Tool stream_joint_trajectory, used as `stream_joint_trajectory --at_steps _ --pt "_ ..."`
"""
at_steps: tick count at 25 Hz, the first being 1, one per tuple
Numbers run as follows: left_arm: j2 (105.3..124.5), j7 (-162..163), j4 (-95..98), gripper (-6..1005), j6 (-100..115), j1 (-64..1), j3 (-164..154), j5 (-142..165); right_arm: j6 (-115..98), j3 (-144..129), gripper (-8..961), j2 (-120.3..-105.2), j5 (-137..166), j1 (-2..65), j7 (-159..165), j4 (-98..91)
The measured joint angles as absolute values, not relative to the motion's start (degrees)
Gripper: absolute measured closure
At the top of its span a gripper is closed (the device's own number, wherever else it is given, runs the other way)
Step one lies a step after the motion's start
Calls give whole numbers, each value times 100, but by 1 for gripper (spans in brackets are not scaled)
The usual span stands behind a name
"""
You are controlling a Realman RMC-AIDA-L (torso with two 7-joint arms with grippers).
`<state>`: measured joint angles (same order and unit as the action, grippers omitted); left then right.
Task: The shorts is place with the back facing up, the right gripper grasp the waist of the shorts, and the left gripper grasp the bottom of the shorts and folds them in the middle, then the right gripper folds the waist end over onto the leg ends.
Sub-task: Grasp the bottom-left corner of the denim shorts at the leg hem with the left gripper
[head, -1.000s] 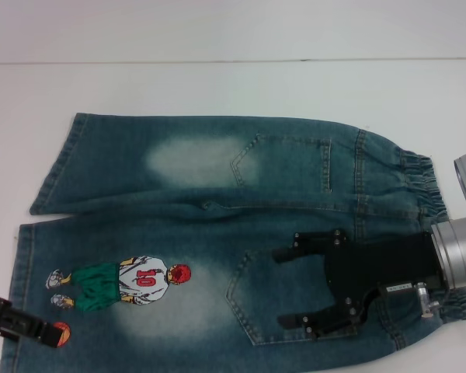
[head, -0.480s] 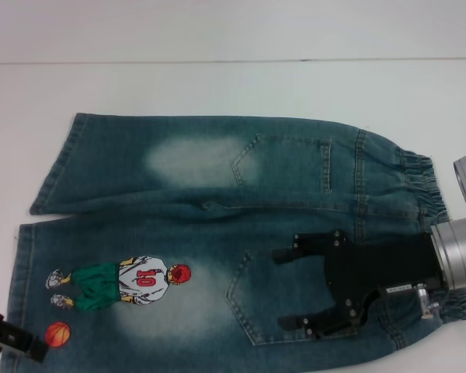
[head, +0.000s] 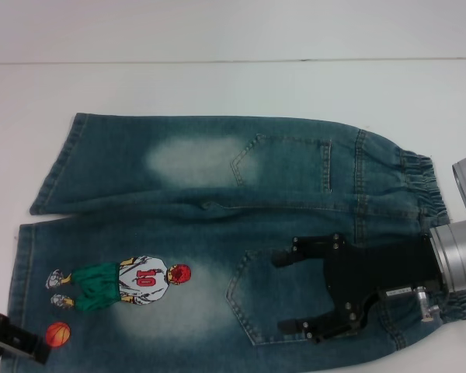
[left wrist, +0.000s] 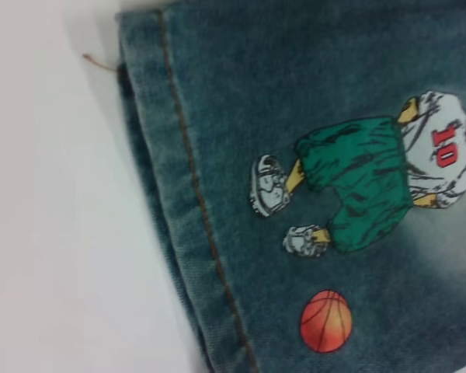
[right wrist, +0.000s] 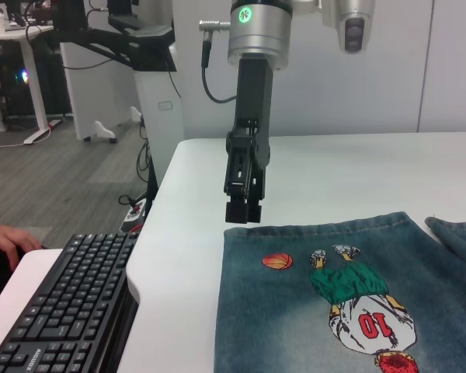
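The left gripper (head: 12, 346) is seen at the near left corner of the white table (head: 217, 85), hanging just above the near hem; in the right wrist view its black fingers (right wrist: 243, 203) are held wide open, gripping nothing. The shorts (head: 217, 233) are spread flat, back side up, with their long axis running left to right: the bottom of the shorts (head: 43, 202) points to the robot's left and the gathered waistband (head: 423, 186) to its right. The cloth is faded blue-green denim with pale worn patches. The hems are straight and flat, marked by a tan stitch line (left wrist: 194, 194), while the waistband is ruffled into small folds. On the near leg a cartoon player patch (head: 124, 281) numbered 10 is sewn, with an orange basketball (head: 57, 333) beside it, close to the hem. The right gripper (head: 295, 291) is placed over the near back pocket (head: 252, 303), its black fingers spread wide and holding nothing, with its silver cylindrical wrist (head: 454, 252) above the waistband. The far leg is laid just beside the near one. A black keyboard (right wrist: 54, 303) is seen beyond the table edge.
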<state>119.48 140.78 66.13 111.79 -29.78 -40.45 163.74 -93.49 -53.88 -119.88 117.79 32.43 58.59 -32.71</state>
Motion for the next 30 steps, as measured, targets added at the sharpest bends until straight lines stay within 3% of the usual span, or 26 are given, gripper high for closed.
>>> stream_joint_trajectory --at_steps 30 --pt "11860 14277 6303 97 10713 -2860 -4507 16377 -9368 -5397 50 -11989 11784 3272 5853 -3231"
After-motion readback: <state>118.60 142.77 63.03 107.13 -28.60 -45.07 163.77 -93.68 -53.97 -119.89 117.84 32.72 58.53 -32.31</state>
